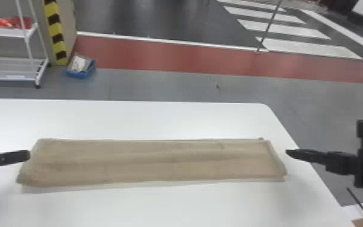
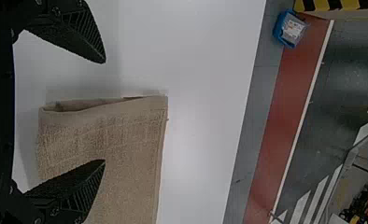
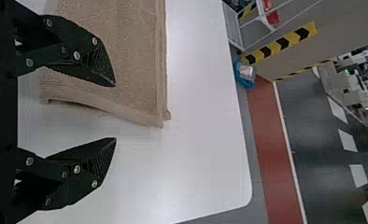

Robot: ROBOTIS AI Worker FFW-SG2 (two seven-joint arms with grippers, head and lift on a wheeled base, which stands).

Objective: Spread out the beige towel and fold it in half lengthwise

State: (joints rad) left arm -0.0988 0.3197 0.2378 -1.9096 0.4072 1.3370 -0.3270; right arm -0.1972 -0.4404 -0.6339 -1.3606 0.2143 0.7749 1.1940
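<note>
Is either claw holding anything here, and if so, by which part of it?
Nothing is held. The left claw and the right claw both stand open, and the beige towel lies folded on the white table.

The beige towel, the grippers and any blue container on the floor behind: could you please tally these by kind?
Towel: 1
Grippers: 2 (left gripper, right gripper)
Blue container: 1
Total: 4

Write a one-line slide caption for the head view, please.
Beige towel folded into a long strip on a white table, left tool and right tool near its short ends.
</note>
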